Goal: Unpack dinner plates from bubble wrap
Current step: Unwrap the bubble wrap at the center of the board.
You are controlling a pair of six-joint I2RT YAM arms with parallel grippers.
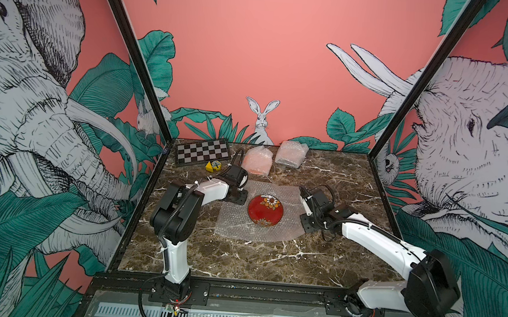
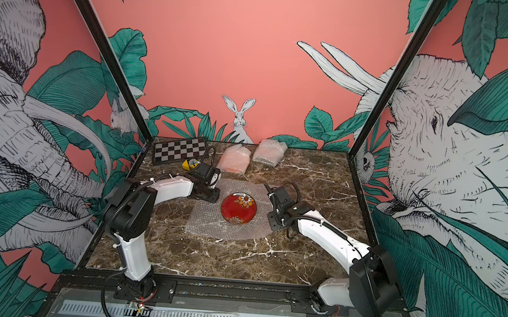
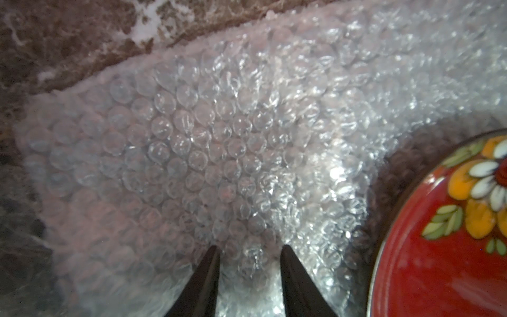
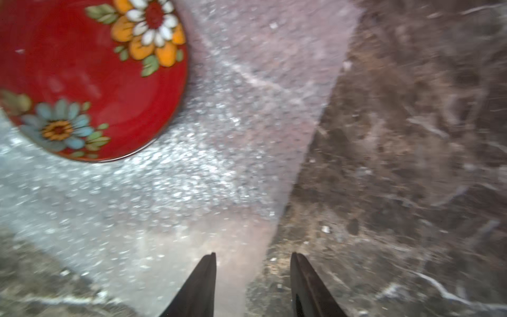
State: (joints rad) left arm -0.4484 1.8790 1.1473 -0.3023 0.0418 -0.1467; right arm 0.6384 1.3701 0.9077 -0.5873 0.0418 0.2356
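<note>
A dark red dinner plate [image 1: 265,210] [image 2: 238,209] with flower patterns lies bare on an unfolded sheet of bubble wrap [image 1: 241,228] [image 2: 208,223] in mid-table. My left gripper [image 3: 249,247] is open just above the sheet [image 3: 219,137], at the plate's [image 3: 452,247] far-left side; in both top views it [image 1: 240,198] [image 2: 210,195] points down. My right gripper [image 4: 253,254] is open too, straddling the sheet's [image 4: 192,178] right edge, apart from the plate [image 4: 82,76]. Neither holds anything.
Two closed bubble-wrap bundles stand at the back, one orange-tinted [image 1: 257,161], one whitish [image 1: 291,157]. A chequered board [image 1: 203,152] and a small yellow object [image 1: 213,166] lie at the back left. Black frame posts and walls ring the marble table [image 1: 239,265].
</note>
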